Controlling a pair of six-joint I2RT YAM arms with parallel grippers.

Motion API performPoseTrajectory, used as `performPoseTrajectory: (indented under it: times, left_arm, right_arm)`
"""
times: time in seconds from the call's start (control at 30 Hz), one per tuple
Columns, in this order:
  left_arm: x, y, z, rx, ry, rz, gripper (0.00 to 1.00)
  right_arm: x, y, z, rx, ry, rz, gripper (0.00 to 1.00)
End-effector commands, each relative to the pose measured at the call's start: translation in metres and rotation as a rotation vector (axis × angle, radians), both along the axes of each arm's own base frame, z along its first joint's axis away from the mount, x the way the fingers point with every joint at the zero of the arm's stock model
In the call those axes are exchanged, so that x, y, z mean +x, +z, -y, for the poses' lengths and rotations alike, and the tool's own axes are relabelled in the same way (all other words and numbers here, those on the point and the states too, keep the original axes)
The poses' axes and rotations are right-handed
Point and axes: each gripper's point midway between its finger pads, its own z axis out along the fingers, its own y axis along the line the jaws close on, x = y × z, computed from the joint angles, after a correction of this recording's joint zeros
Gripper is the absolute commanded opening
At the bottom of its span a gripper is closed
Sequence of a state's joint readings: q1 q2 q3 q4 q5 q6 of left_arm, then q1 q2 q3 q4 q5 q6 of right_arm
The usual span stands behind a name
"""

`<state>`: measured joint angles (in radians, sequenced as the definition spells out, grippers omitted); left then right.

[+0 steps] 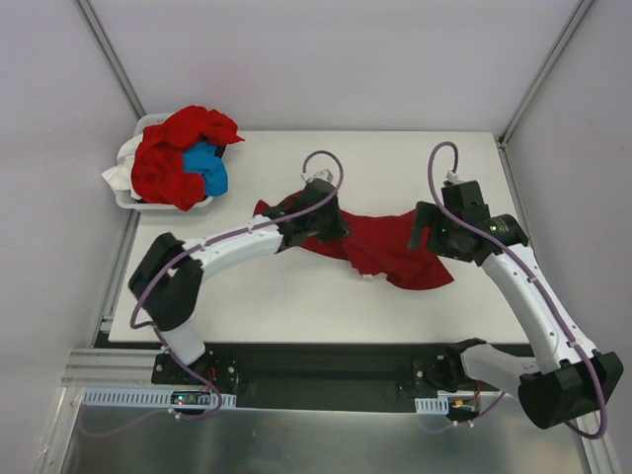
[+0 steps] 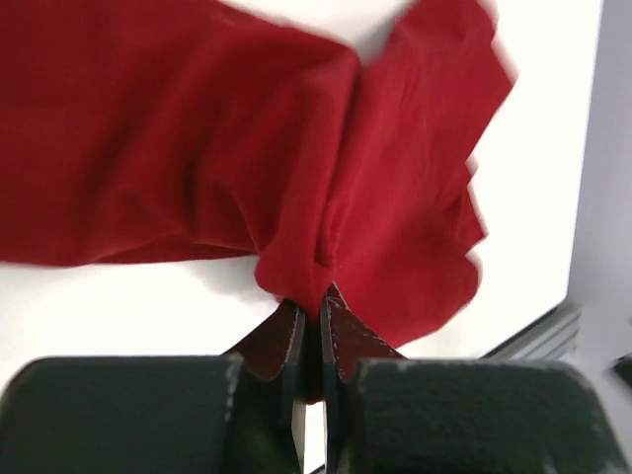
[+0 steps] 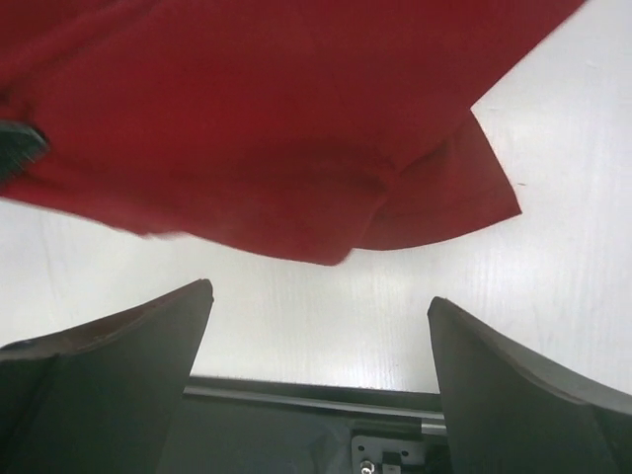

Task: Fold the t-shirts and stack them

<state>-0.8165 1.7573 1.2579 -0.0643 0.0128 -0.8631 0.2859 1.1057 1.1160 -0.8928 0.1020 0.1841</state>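
One soft, rumpled red t-shirt (image 1: 387,253) — left claw (image 2: 318,296) pinching it, right claw (image 3: 319,293) spread.

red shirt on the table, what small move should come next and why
Probably carry the shirt to the left with the left claw and keep the right one open. The left claw is shut on a fold of it, while the right hangs open just short of the cloth, which lies crumpled.
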Motion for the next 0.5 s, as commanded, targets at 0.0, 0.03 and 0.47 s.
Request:
performPoseTrajectory:
  times: [0.0,0.03,0.47]
  left_arm:
    - [0.023,0.090,-0.094,-0.051,0.303,0.185,0.00]
    - [0.026,0.102,-0.117,-0.012,0.384,0.248,0.00]
    - [-0.004,0.214,-0.122,0.054,0.194,0.498,0.00]
  right_arm:
    - [0.011,0.020,-0.058,0.024,0.213,0.144,0.96]
    - [0.012,0.025,-0.072,0.047,0.261,0.178,0.96]
    - [0.039,0.097,-0.105,0.045,0.204,0.315,0.96]
